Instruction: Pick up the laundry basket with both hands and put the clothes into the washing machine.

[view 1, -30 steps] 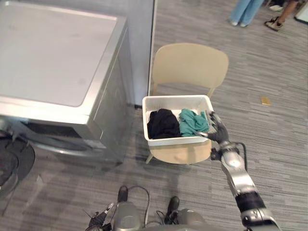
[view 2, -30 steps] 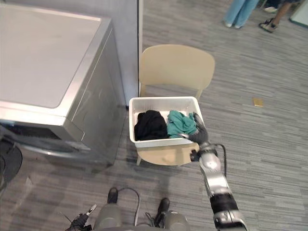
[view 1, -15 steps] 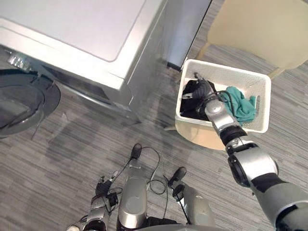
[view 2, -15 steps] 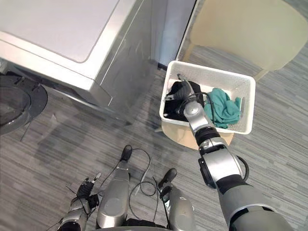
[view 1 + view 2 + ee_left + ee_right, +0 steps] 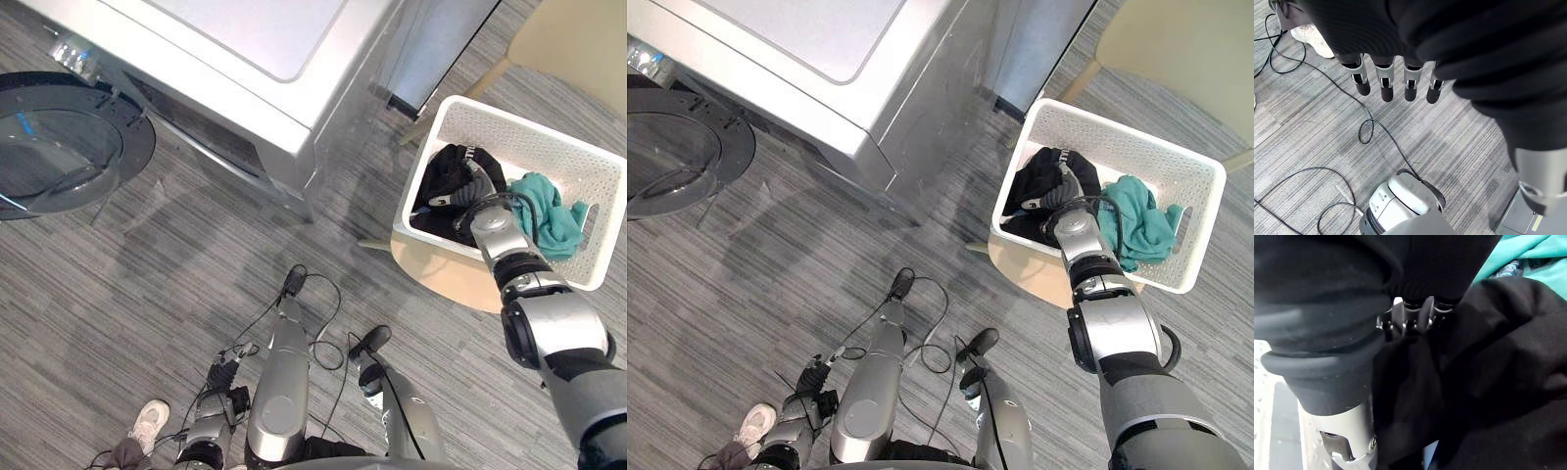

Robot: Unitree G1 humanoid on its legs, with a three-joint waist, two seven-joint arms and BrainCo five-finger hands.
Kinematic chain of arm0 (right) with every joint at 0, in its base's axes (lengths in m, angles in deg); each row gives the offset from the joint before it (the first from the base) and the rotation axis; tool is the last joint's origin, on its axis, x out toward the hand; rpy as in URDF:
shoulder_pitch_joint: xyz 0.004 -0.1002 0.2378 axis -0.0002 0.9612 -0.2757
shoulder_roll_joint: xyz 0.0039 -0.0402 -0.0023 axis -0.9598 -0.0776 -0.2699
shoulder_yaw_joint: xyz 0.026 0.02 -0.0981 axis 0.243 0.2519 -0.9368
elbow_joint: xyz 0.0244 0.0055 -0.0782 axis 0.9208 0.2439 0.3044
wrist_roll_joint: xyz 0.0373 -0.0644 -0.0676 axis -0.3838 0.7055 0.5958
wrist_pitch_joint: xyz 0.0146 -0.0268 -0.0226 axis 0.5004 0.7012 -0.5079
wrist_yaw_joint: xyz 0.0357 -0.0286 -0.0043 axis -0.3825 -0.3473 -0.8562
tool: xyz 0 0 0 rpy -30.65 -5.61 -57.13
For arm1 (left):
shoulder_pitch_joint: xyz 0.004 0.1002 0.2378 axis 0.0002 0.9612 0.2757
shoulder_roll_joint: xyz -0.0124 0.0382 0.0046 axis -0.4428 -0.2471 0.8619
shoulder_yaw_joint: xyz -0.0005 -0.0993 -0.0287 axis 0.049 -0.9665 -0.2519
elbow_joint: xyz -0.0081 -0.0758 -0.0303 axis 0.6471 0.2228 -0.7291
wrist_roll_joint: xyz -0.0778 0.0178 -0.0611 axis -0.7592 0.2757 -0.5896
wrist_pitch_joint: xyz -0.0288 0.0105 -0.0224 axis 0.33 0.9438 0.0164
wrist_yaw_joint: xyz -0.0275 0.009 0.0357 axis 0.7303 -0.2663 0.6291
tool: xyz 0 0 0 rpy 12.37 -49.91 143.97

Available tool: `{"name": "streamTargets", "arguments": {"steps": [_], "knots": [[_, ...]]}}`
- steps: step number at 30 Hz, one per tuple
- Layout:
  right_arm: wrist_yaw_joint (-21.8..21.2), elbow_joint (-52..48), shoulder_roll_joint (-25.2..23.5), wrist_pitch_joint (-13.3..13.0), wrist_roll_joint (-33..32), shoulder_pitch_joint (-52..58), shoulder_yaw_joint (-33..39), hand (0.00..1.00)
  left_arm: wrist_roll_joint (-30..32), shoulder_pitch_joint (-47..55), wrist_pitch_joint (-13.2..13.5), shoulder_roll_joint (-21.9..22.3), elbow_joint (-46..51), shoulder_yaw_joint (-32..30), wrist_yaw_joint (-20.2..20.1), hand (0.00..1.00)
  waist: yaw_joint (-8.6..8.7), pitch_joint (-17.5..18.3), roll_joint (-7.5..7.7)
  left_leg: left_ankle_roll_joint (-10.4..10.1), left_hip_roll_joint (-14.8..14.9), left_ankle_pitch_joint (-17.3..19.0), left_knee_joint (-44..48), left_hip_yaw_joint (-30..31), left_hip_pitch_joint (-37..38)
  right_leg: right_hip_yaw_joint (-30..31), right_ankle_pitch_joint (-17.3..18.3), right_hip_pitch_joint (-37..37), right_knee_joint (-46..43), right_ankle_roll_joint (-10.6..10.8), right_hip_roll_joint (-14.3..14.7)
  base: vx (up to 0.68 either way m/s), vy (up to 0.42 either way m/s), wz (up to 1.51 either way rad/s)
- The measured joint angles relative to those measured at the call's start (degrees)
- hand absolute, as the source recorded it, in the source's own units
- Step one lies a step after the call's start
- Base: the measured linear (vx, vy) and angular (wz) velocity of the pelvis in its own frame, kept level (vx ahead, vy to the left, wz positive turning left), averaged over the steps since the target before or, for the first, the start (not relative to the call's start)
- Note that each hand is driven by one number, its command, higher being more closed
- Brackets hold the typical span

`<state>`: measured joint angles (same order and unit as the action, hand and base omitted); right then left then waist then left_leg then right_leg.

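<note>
Of the two hands, the right hand (image 5: 475,191) is reached into the white perforated plastic laundry basket (image 5: 534,125) and pressed onto the crumpled black garment (image 5: 436,176). In the right wrist view it is sunk into the dark cloth, so whether a hold is taken on the cloth cannot be told. A crumpled teal garment (image 5: 544,211) is piled just beside the black one, at the other end of the basket.

Both garments are judged to be soft, limp and light. They are likely to drape and trail when lifted, so a bunched handful from the middle of each heap is the safer hold.

The basket itself is judged stiff and light, with smooth walls that could slip. The handle slot (image 5: 588,220) cut in its end wall beside the teal garment is the place to be gripped, presumably along with a matching one at the opposite end, one hand to each.

The basket is set on the seat of a beige wooden chair (image 5: 441,269), near the silver front-loading washing machine (image 5: 245,59), whose round door (image 5: 59,142) is swung open. The left hand (image 5: 1385,78) is hung low over the grey striped floor (image 5: 147,274), fingers relaxed and nothing held.
</note>
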<state>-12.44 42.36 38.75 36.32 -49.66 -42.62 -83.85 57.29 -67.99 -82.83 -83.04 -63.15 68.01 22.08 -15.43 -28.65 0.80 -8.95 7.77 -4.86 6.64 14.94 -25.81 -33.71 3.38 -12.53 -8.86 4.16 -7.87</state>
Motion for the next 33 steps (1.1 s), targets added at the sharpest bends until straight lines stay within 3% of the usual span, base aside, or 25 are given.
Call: {"name": "streamTargets", "arguments": {"steps": [5,10,11,14,20,27,33], "knots": [[0.93,0.11,0.87,-0.04,0.09,-0.03,-0.42,0.00,-0.11,-2.02,0.08,-0.09,0.80,1.61,0.77,0.00,-0.04,-0.01,0.01,-0.11,0.15,-0.20,0.36,0.72,-1.89,-0.43,-0.07,-1.40,0.06,-0.10,0.42,0.00,0.000,0.00],[1.87,2.29,2.27,-0.08,1.93,-0.28,-1.76,0.00,-2.22,-4.63,1.09,0.02,3.40,4.36,1.64,0.00,-1.28,-0.09,-0.17,-0.20,0.08,-0.25,1.46,2.64,-5.22,-1.91,-0.10,-3.21,0.37,-0.15,1.10,-0.01,-0.007,0.09],[2.22,2.31,2.49,-0.04,2.28,-0.27,-1.76,1.00,-2.29,-4.90,1.12,0.01,4.03,5.12,1.95,0.00,-1.38,-0.13,-0.24,-0.20,-0.04,-0.25,1.65,3.05,-5.81,-2.28,-0.10,-3.50,0.37,-0.15,1.10,0.00,0.001,0.19],[3.23,2.88,4.75,0.14,5.20,0.72,-1.74,1.00,-2.45,-6.01,1.19,0.98,4.71,6.35,1.96,0.00,-2.71,-0.74,-1.34,-0.20,-0.64,-0.25,2.06,4.02,-6.85,-2.84,-0.06,-3.87,0.47,-0.11,0.93,0.00,0.018,0.13],[3.82,2.05,7.92,0.34,10.72,0.62,-1.53,1.00,-2.91,-6.01,1.06,1.51,5.03,5.99,1.97,0.00,-2.88,-0.93,-1.82,-0.20,-0.98,-0.23,1.98,5.27,-8.78,-4.07,0.33,-5.14,-0.03,0.05,0.88,-0.02,0.011,0.10],[3.14,0.04,5.36,0.45,11.00,5.92,1.15,1.00,-3.71,-5.92,0.49,2.55,3.39,1.60,1.97,0.00,-2.81,-0.94,-1.75,-0.20,-0.97,-0.25,2.01,4.39,-6.36,-3.42,0.35,-3.46,-0.54,0.09,0.40,0.01,-0.001,-0.02],[0.73,-4.74,2.51,1.52,10.37,15.70,2.56,1.00,-9.78,-3.11,0.54,2.72,4.06,0.21,1.76,0.00,-1.67,-0.90,-0.86,-0.16,-1.80,-0.24,0.91,2.32,1.04,-1.74,3.20,1.09,-4.84,0.58,-2.43,-0.01,0.000,-0.01]]}}
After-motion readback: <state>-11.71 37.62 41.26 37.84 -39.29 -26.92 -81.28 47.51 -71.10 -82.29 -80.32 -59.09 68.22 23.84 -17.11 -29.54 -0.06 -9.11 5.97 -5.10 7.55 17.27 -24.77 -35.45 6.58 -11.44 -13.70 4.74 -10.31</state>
